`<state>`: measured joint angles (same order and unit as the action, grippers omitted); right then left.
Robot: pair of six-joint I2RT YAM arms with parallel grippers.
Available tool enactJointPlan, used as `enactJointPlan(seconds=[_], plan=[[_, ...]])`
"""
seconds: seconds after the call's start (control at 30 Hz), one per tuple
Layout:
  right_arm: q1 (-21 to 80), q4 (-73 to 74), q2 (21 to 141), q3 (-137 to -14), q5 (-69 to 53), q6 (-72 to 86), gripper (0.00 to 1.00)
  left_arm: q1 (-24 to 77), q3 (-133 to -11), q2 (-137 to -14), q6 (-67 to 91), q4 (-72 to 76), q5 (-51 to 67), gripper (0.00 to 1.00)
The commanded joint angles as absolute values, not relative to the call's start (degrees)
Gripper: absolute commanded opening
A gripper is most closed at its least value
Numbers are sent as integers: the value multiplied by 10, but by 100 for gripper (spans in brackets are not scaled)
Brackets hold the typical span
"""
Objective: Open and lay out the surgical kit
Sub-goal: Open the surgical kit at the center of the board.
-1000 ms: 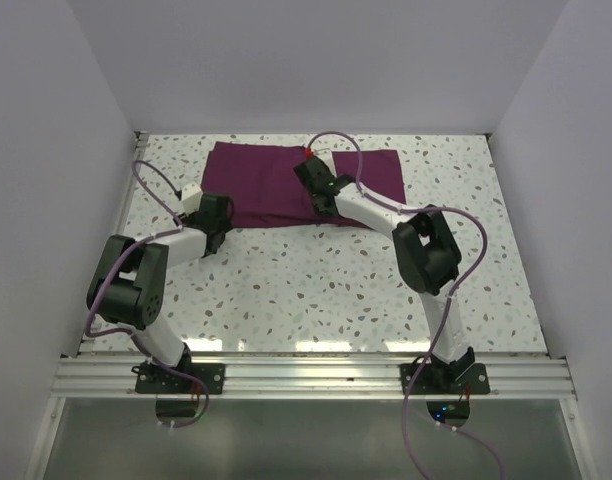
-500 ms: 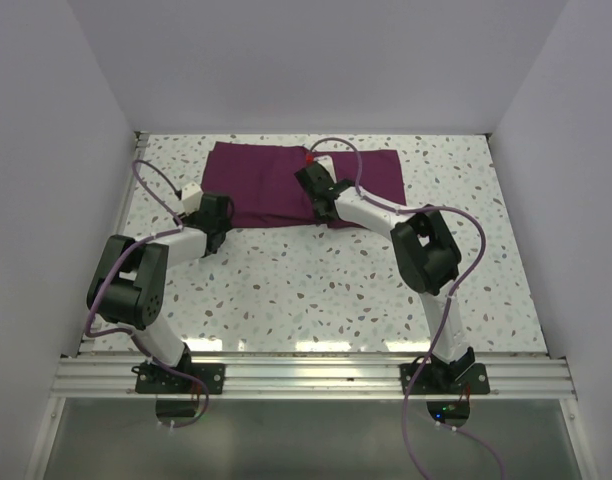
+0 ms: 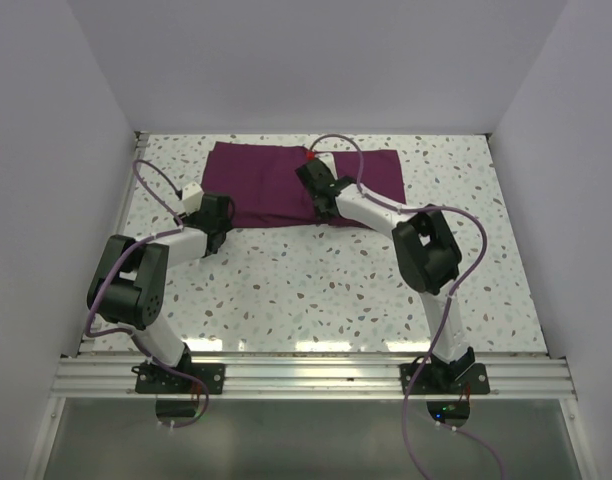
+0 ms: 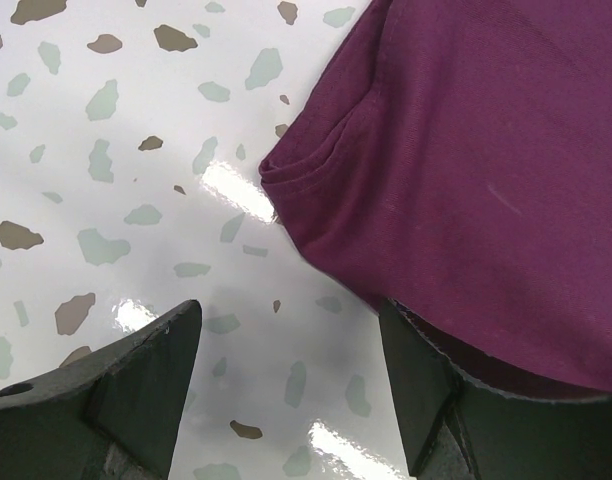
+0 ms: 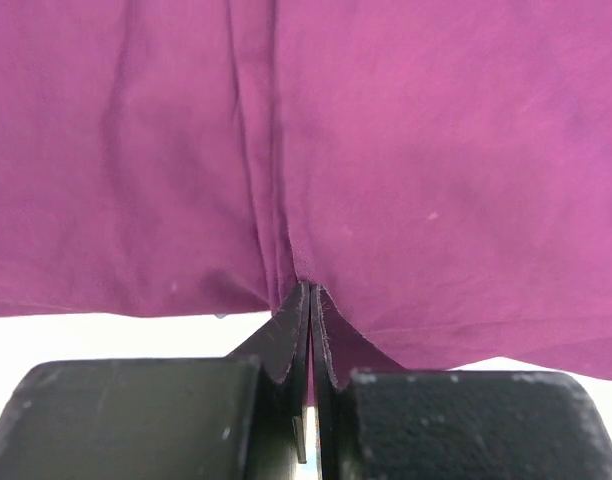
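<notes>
Maroon cloth wrap (image 3: 256, 185), near edge within pinched right gripper (image 5: 309, 298).

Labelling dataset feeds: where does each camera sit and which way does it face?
Top external: above and behind, looking down at table and purple cloth; left arm, right arm show.
Left wrist: on that arm, facing down at the cloth's corner; open left gripper shows.
Right wrist: low, facing the cloth; right gripper shut on a fold.
Shared: all see the cloth.
</notes>
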<state>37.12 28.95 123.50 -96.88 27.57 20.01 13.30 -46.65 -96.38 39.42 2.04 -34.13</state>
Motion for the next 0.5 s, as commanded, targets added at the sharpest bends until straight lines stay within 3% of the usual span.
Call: enactJointPlan(seconds=[0.0,0.47], plan=[[347,297,1216,-1030,301,200,0,138,-486,-967,397,22,-365,76],[196,337,1374,-1273,285,196,0,140,-486,-966,397,25,-366,77]])
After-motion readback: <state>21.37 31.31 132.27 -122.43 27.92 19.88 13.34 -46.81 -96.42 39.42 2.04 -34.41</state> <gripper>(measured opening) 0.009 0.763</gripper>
